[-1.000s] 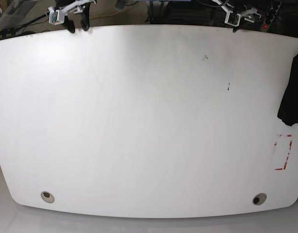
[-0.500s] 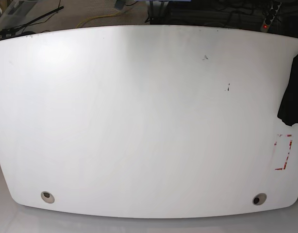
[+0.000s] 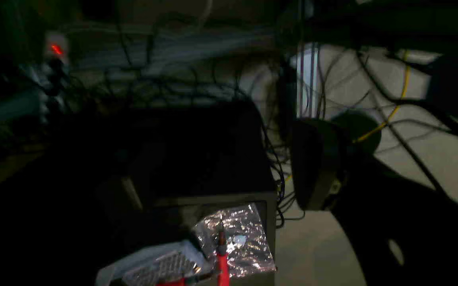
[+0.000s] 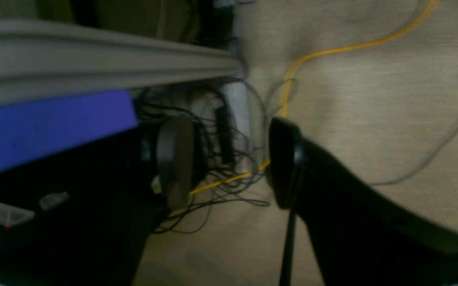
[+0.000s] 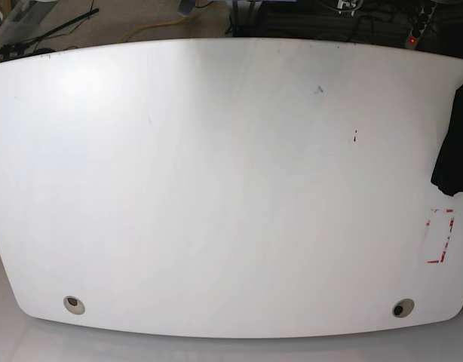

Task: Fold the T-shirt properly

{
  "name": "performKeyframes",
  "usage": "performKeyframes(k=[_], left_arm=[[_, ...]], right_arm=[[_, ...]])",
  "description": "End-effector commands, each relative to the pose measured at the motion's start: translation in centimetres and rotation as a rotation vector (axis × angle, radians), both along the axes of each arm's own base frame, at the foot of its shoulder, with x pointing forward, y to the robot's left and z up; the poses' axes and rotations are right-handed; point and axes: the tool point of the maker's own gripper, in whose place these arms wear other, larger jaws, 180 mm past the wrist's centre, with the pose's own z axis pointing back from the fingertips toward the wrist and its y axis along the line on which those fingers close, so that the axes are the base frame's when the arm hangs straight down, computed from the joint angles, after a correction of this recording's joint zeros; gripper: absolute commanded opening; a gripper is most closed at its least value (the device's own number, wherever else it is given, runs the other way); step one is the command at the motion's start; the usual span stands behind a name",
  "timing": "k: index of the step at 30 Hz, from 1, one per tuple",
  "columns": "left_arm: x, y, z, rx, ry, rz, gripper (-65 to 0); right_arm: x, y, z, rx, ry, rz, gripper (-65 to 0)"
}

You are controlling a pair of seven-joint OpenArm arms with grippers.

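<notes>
Both arms gone from base view, T-shirt (image 5: 455,143) at table (image 5: 216,188) edge, right gripper (image 4: 229,159) parted, left unclear in dim wrist view

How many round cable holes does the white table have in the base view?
2: one hole near the front left corner, the other hole near the front right corner of the table.

Glossy black rounded claw fingers (image 4: 288,163), dark curved finger (image 3: 312,163)

The base view looks steeply down from high over the whole desk (image 5: 216,188). Both wrist views face off it, close to cable-strewn floor (image 4: 372,99). They share a yellow cable (image 4: 332,49).
</notes>
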Motion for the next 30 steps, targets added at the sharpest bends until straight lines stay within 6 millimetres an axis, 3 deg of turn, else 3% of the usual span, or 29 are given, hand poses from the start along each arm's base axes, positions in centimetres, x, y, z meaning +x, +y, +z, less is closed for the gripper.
performKeyframes(k=[1,5,9,11,15,18,24,30], left_arm=[[-1.9,0.0,-1.1,-0.004,0.060,-0.003,-20.3],[-1.1,-0.5,-3.2,-0.018,0.102,-0.003,-20.3],[-0.4,-0.2,-4.8,-0.016,0.144,0.023,-20.3],[-0.4,-0.2,-5.7,-0.018,0.180,0.038,-20.3],[0.4,-0.2,-6.9,-0.024,0.217,0.068,-20.3],[0.5,-0.2,-7.4,-0.021,0.237,0.083,-20.3],[2.5,0.8,-7.8,0.041,0.244,0.112,-20.3],[2.6,-0.4,-8.0,0.031,0.251,0.114,-20.3]], right_arm=[[-1.1,-0.3,-0.9,-0.007,0.045,0.028,-36.8],[-0.9,-0.1,-2.6,-0.015,0.094,0.068,-36.8],[-0.4,-1.2,-3.9,-0.086,0.132,0.089,-36.3],[0.4,-1.8,-4.4,-0.128,0.134,0.095,-36.0],[1.9,-1.1,-5.1,-0.142,0.133,0.110,-36.0],[3.0,-1.2,-5.5,-0.143,0.134,0.107,-36.0],[3.3,-1.1,-6.1,-0.137,0.170,0.088,-36.0],[3.1,-0.7,-6.2,-0.130,0.179,0.087,-36.0]])
